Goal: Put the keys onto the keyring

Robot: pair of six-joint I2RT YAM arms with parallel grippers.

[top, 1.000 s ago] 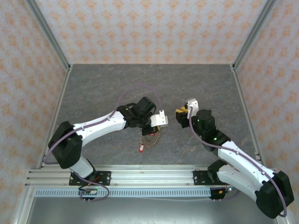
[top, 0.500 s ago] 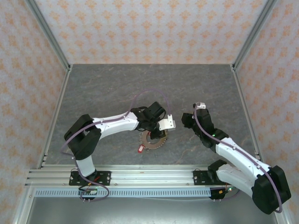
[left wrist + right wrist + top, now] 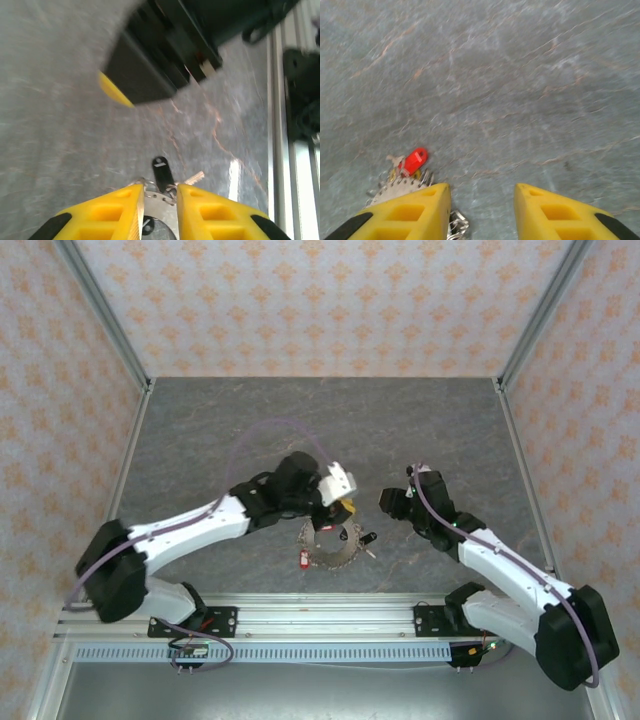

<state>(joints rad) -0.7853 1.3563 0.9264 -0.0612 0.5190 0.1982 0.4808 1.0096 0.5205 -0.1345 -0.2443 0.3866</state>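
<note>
Easing left gripper (image 3: 160, 190) fingers apart, narrow gap, pinching nothing; backing off keyring (image 3: 331, 546), now lying flat on table (image 3: 220, 440), carrying keys (image 3: 413, 161) around rim. Keeping right gripper (image 3: 482, 192) spread, empty, just beside. Suggesting keys threaded, release underway.

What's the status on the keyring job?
Left pincer slightly open, just over thin beaded metal keyring. Right pincer open, empty, beside it. Keyring flat on grey table, red-tagged key at its edge. Nothing blocking.

Grey marbled table (image 3: 200, 440), patterned walls (image 3: 330, 300)
</note>
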